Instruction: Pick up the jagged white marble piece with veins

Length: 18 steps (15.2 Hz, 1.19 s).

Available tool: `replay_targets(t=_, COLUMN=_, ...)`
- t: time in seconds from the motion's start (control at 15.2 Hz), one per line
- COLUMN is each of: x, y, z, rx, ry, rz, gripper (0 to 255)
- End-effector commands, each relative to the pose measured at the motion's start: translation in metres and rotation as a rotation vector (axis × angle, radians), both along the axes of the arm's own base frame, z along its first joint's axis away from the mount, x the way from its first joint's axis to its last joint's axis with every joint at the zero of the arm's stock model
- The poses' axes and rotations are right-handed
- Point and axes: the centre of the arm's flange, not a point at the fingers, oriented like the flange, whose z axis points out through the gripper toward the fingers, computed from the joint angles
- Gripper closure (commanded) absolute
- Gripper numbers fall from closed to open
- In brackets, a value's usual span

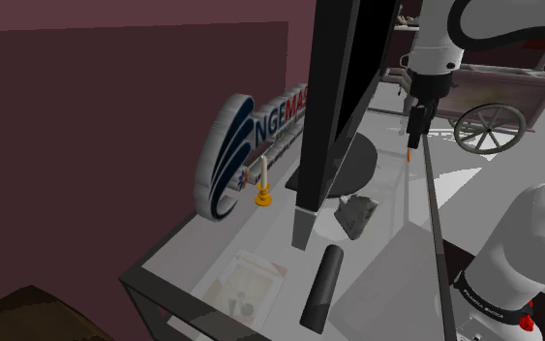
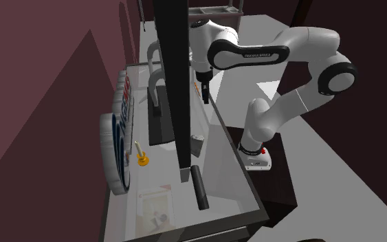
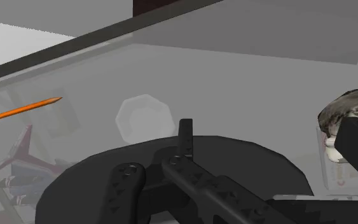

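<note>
The jagged veined marble piece (image 1: 360,213) is grey-white and lies on the glass table (image 1: 410,242) beside the monitor's round base (image 1: 346,170). It also shows in the second exterior view (image 2: 197,146). My black gripper (image 1: 415,124) hangs above the table's far end, well beyond the marble and apart from it (image 2: 203,86). In the wrist view the fingertips stand wide apart with nothing between them. There the marble piece (image 3: 348,109) sits far off to one side, partly behind a black shape.
A tall black monitor (image 1: 343,87) stands mid-table. A black cylinder (image 1: 321,286), a booklet (image 1: 246,281), a candle in an orange holder (image 1: 262,189) and a lettered sign (image 1: 236,155) share the table. An orange pencil (image 3: 21,109) lies near the gripper. A wheeled cart (image 1: 488,126) stands behind.
</note>
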Motion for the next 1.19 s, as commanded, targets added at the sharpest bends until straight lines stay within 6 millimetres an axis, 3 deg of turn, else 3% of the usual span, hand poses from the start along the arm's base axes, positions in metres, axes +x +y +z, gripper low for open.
replay_targets(t=0.0, x=0.000, y=0.000, z=0.000, rx=0.000, ry=0.000, rz=0.000, gripper=0)
replay_targets(t=0.53, x=0.011, y=0.062, z=-0.059, rx=0.132, ry=-0.046, rz=-0.201, gripper=0)
replay_targets(t=0.99, x=0.033, y=0.119, z=-0.102, rx=0.247, ry=-0.085, rz=-0.376, gripper=0)
replay_targets(t=1.12, x=0.033, y=0.119, z=-0.108, rx=0.248, ry=-0.086, rz=-0.377, gripper=0)
